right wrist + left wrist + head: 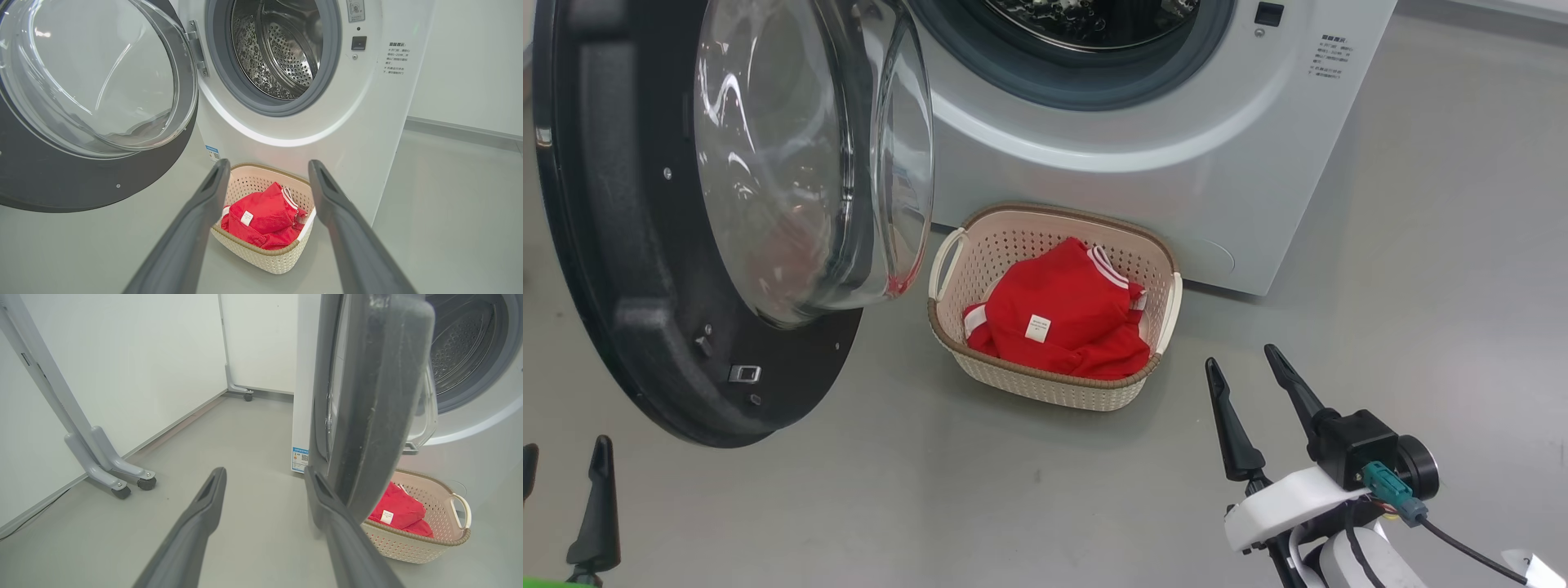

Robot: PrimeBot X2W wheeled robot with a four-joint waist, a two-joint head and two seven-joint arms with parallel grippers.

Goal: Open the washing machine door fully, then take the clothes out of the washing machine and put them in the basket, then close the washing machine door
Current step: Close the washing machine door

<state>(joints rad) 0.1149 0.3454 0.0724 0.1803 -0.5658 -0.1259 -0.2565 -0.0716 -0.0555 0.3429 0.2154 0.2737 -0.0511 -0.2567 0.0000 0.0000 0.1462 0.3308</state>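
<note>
The washing machine door (645,269) stands swung open to the left, its glass bowl bulging toward the basket (947,269). Red clothes (1062,314) with white trim and a small white tag lie in the basket, which sits on the floor against the washing machine (1176,163). What shows of the drum (282,49) is bare steel. My right gripper (1244,360) hovers open, right of the basket, with nothing between its fingers. My left gripper (564,451) is open at the lower left, below the door; in the left wrist view its right finger (322,490) sits close to the door's edge (367,396).
White partition panels on grey wheeled feet (110,473) stand left of the machine. Grey floor (1421,286) stretches open to the right and in front of the basket. A cable (1470,551) trails from my right wrist.
</note>
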